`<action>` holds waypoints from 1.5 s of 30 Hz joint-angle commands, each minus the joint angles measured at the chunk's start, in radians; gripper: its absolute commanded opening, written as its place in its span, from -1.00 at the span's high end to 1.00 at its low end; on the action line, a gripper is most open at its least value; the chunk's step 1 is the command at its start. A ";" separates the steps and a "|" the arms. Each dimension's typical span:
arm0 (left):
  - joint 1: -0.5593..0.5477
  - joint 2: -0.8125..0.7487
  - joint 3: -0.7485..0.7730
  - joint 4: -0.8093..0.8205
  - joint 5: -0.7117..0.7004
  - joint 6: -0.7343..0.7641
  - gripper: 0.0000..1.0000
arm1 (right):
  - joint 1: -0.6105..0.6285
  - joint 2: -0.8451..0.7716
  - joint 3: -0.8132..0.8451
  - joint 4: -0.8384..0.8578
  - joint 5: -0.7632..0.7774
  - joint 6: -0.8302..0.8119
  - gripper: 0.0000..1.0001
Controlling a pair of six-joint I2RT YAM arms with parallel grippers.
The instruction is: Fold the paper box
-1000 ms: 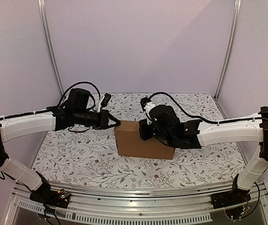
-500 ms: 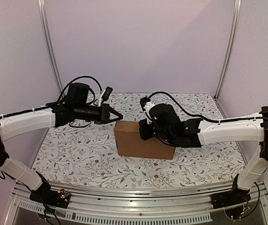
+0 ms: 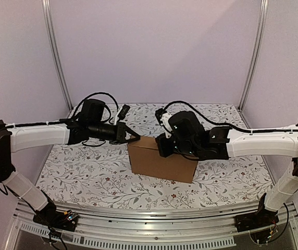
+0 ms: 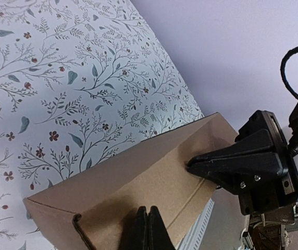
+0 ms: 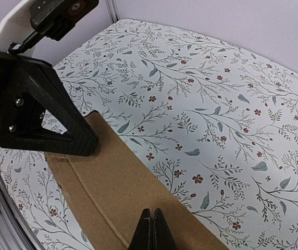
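The paper box [image 3: 162, 162] stands closed up, a plain brown block in the middle of the floral worktop [image 3: 86, 172], one long side towards my overhead camera and turned slightly askew. A crease runs along its top panel. My left hand [image 4: 146, 229] has its fingers pressed together with nothing between them, tip at the box's top near the left end. My right hand [image 5: 151, 232] is likewise closed on nothing, over the top panel further right, and the two hands are near each other
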 commanded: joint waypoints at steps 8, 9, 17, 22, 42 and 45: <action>0.004 0.023 -0.040 -0.062 -0.049 0.038 1.00 | -0.093 -0.222 -0.072 -0.174 -0.276 -0.035 1.00; 0.004 0.022 -0.040 -0.064 -0.051 0.039 1.00 | -0.098 -0.248 -0.088 -0.175 -0.289 -0.039 1.00; 0.004 0.017 -0.035 -0.081 -0.058 0.043 1.00 | -0.193 -0.444 -0.237 -0.177 -0.424 -0.033 1.00; 0.004 0.018 -0.025 -0.093 -0.068 0.046 1.00 | -0.280 -0.526 -0.322 -0.134 -0.584 -0.002 1.00; 0.004 0.005 -0.030 -0.110 -0.079 0.048 1.00 | -0.389 -0.582 -0.480 0.052 -0.738 0.157 1.00; 0.004 0.005 -0.033 -0.109 -0.080 0.048 1.00 | -0.389 -0.548 -0.579 0.111 -0.724 0.188 1.00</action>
